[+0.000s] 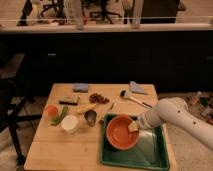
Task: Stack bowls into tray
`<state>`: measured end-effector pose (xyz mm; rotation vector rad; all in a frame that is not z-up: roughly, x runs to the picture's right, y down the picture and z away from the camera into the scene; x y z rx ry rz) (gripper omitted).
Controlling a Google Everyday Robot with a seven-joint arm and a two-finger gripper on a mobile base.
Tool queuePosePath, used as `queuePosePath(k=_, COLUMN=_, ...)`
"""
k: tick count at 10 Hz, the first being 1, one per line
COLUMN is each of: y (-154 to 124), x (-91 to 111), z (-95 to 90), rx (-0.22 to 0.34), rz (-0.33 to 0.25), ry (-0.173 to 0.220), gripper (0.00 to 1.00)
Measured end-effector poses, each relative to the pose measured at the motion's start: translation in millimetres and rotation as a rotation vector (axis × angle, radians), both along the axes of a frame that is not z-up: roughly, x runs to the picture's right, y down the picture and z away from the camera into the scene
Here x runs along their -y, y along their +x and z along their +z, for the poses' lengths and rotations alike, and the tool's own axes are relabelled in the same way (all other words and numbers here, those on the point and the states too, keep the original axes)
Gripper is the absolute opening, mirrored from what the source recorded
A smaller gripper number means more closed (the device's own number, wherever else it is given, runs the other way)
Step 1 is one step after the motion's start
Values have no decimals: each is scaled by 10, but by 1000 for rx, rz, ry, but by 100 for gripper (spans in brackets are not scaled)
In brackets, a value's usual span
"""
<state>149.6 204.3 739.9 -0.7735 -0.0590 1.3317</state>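
Note:
The wide orange-red bowl (120, 133) is held above the left part of the green tray (151, 151) at the table's front right. My gripper (134, 126) reaches in from the right on its white arm and holds the bowl's right rim. The smaller white bowl (69, 123) stands on the wooden table to the left of the tray, apart from the gripper.
Left of the tray are a dark cup (90, 117), a banana (85, 108), a green vegetable (60, 116) and an orange fruit (51, 110). Farther back are a blue pad (80, 87), dark berries (99, 98), a long-handled utensil (134, 99) and a grey cloth (136, 88).

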Motion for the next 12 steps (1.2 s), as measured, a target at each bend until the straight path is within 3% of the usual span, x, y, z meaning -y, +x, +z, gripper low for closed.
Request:
queuePosePath(k=5, y=269, x=-176, z=150, rx=-27, rz=68, ry=-33, gripper=3)
queuePosePath(k=12, y=264, x=-179, z=162, rx=-29, rz=72, ry=-37, gripper=4)
